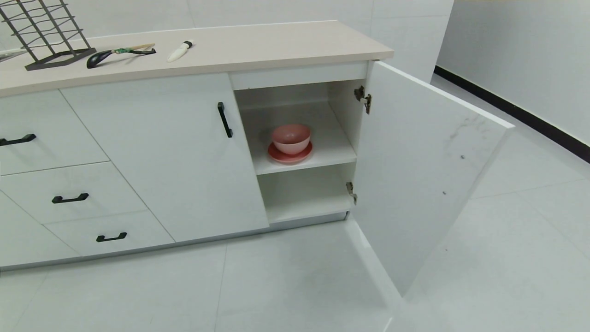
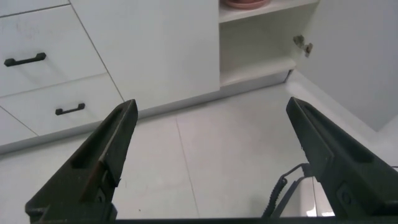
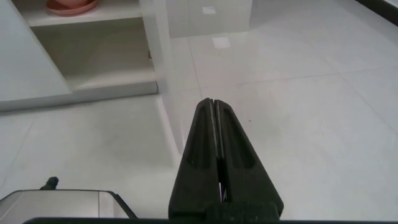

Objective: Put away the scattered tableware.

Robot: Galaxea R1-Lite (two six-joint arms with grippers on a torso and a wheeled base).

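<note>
A pink bowl [image 1: 291, 137] sits on a red plate [image 1: 290, 155] on the upper shelf of the open cabinet [image 1: 332, 152]. The plate's edge [image 2: 244, 4] also shows in the left wrist view, and the plate [image 3: 71, 6] in the right wrist view. On the countertop [image 1: 258, 44] lie a black spoon [image 1: 103, 56], a wooden utensil [image 1: 136, 47] and a white-handled knife [image 1: 179, 51]. My left gripper [image 2: 211, 112] hangs open above the floor, nothing between its fingers. My right gripper [image 3: 216, 106] is shut and empty, low over the floor beside the open door.
The cabinet door [image 1: 415, 170] stands swung out to the right. A black wire rack [image 1: 44, 32] stands at the counter's far left. Drawers with black handles [image 1: 70, 198] fill the left side, and a closed door with a black handle [image 1: 224, 119] sits beside the opening. White tiled floor [image 1: 276, 286] lies in front.
</note>
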